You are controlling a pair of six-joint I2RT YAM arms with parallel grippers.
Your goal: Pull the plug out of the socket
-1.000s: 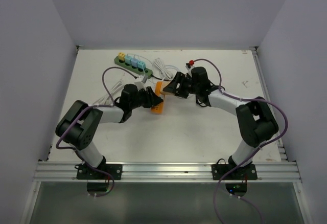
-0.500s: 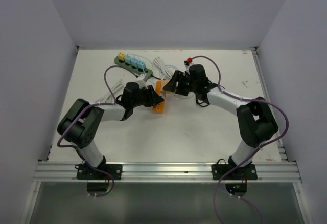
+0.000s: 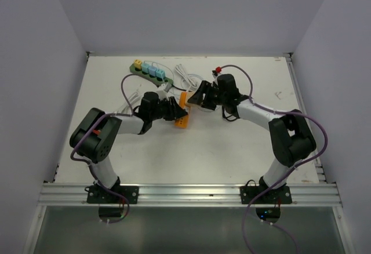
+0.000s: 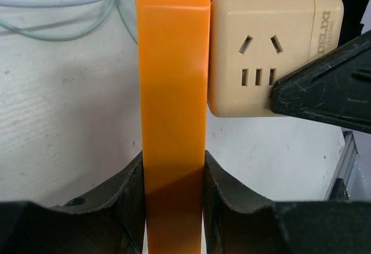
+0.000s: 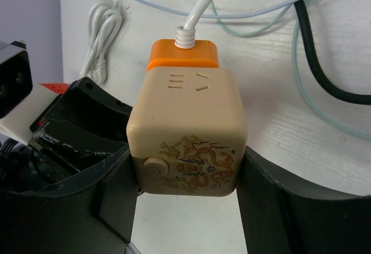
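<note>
**Two Grippers Clamped on Orange Strip and Its Cube Adapter**

The left gripper (image 4: 174,173) was closed part-way on the near end of an orange power strip (image 4: 173,91), one finger pressed to each long side. The right gripper (image 5: 186,187) was closed around a beige cube adapter (image 5: 188,132), which sat flush against the strip's face at mid-table (image 3: 232,149). The adapter's prongs were hidden, so whether it was fully seated could not be told. A white cable (image 5: 203,4) ran out of the strip's far end.

A green power strip (image 3: 149,74) lay at the far left, apart from both arms, with a row of plugs (image 3: 152,68) in its sockets, one yellow and the others light blue. There were four plugs in all.

Loose white, pale green and black cables (image 5: 307,51) lay beyond the adapter, their ends cut off by the frame.
</note>
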